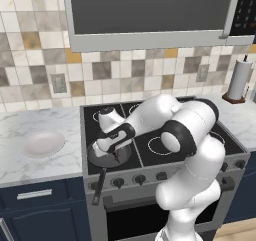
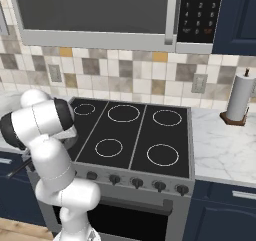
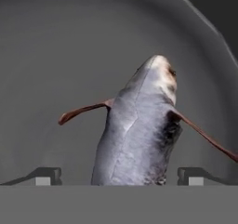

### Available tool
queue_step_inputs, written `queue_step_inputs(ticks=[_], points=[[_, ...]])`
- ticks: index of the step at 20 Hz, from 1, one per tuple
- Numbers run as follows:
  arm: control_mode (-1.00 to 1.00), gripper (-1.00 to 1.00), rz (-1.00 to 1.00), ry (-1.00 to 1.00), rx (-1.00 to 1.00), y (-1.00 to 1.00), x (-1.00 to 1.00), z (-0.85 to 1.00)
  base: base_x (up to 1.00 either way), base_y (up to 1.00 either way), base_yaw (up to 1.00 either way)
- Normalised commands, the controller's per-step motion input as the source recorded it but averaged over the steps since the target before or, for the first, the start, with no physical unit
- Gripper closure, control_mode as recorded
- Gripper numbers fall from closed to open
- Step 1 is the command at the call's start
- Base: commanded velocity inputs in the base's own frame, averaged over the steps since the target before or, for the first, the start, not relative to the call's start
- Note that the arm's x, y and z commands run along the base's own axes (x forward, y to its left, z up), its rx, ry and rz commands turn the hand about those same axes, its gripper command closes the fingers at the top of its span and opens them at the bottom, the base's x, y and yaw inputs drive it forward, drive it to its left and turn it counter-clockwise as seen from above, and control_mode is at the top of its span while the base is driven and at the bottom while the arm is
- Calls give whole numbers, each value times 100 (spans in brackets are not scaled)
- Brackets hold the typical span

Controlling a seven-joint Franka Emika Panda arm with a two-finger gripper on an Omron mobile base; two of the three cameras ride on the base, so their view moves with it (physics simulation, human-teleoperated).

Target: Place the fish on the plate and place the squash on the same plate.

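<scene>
base views: behind arm, left and right, sharing stove | hand view: apparently very close above fish

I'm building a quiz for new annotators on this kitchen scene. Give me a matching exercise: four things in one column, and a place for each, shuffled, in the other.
Things:
1. fish
2. plate
3. frying pan
4. paper towel roll

Places:
A. on the counter left of the stove
B. on the stove's front left burner
C. on the counter right of the stove, upright on a holder
D. in the pan, between the open fingers

Pairs: 1-D, 2-A, 3-B, 4-C
</scene>
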Motion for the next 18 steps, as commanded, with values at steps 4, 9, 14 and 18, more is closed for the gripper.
queue_step_inputs(ticks=[4,9,14,18], points=[[-100,100,1,1,0,0,0,-8,0,0,0],[-100,100,2,3,0,0,-1,1,0,0,0],[-100,100,7,0,0,0,0,18,0,0,0],[-100,100,10,-2,0,11,0,44,0,0,0]])
